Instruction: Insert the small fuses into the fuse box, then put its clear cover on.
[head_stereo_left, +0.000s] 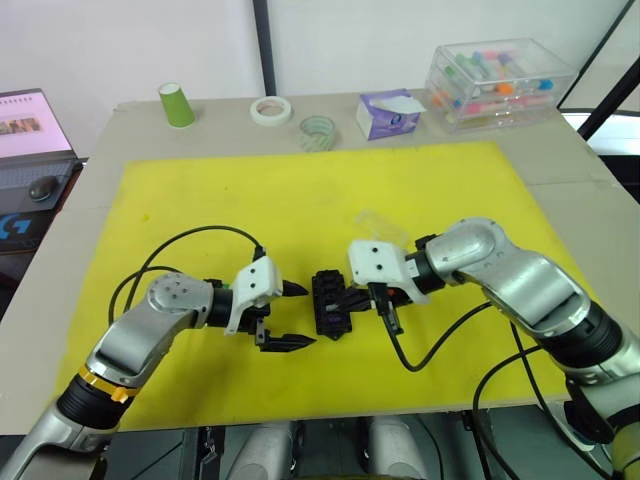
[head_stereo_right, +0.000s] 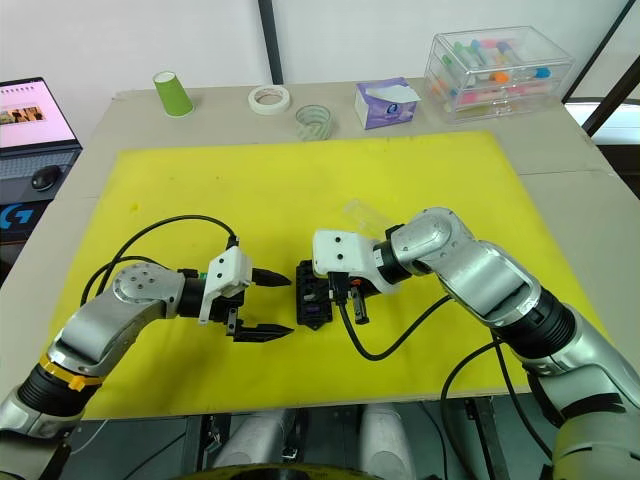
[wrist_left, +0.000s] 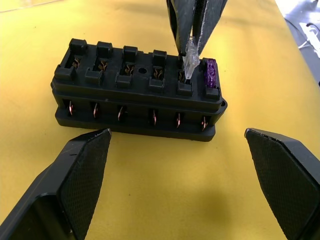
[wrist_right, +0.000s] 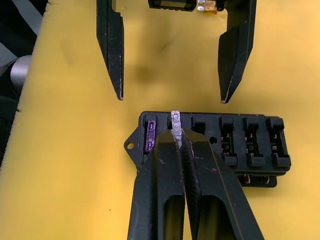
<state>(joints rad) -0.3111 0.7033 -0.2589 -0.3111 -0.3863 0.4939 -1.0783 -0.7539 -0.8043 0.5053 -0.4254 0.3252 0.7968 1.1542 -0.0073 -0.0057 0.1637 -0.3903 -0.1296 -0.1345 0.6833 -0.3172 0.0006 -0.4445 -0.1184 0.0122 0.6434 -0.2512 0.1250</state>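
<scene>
On the yellow foam mat (head_stereo_left: 300, 200), your right gripper (wrist_right: 177, 142) pinches the grey-clear blade fuse (wrist_left: 190, 62) over the small black slotted fuse box (wrist_left: 135, 95), beside the seated purple fuse (wrist_left: 211, 74), aligning it with its slot. Your left gripper (head_stereo_left: 285, 315) waits spread, empty, just beside the box. Seating depth is hidden. The clear cover (head_stereo_left: 375, 225), behind your right gripper, is barely discernible.

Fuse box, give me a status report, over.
Right gripper shut on clear fuse, at second slot of fuse box. Purple fuse seated in end slot. Left gripper open beside box. Nothing blocking.
</scene>
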